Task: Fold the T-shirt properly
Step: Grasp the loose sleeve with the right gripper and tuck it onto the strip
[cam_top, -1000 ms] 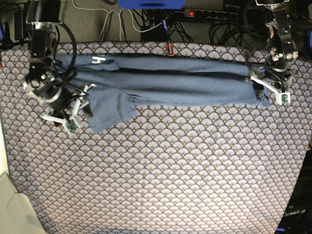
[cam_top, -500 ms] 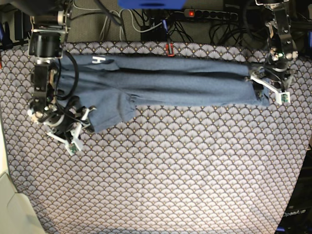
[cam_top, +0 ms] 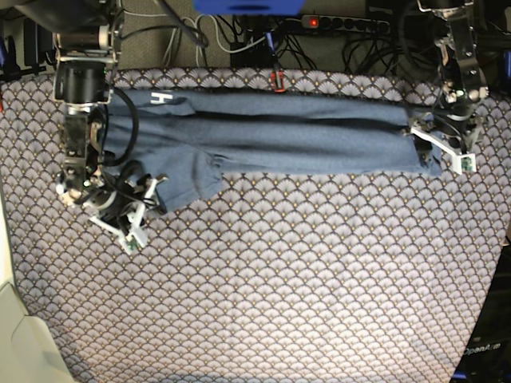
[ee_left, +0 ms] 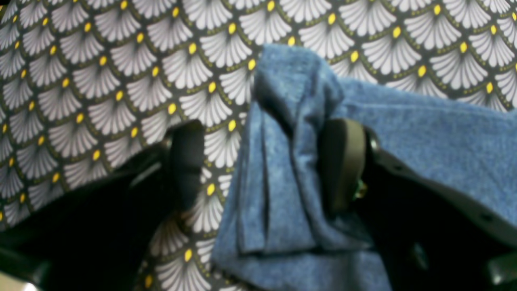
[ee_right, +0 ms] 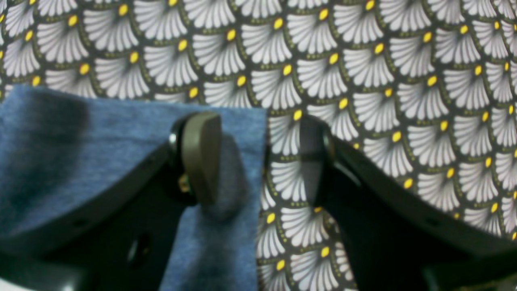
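Note:
The slate-blue T-shirt (cam_top: 271, 136) lies folded into a long band across the back of the table, with a flap (cam_top: 184, 182) hanging down at its left end and white lettering (cam_top: 162, 97) showing near the top left. My left gripper (cam_top: 441, 152) is at the band's right end. In the left wrist view it (ee_left: 264, 161) is open, astride a bunched corner of the shirt (ee_left: 278, 182). My right gripper (cam_top: 144, 209) is at the flap's lower left. In the right wrist view it (ee_right: 258, 157) is open, straddling the shirt's edge (ee_right: 226, 226).
The grey fan-scale table cover (cam_top: 279, 279) spans the table. A power strip (cam_top: 335, 24) and cables run behind the back edge, and a red clip (cam_top: 277, 80) sits at that edge. A pale object (cam_top: 16, 335) is at the front left corner.
My right arm has moved toward the front along the shirt's left end, down to the flap's lower edge. My left gripper has stayed at the right end.

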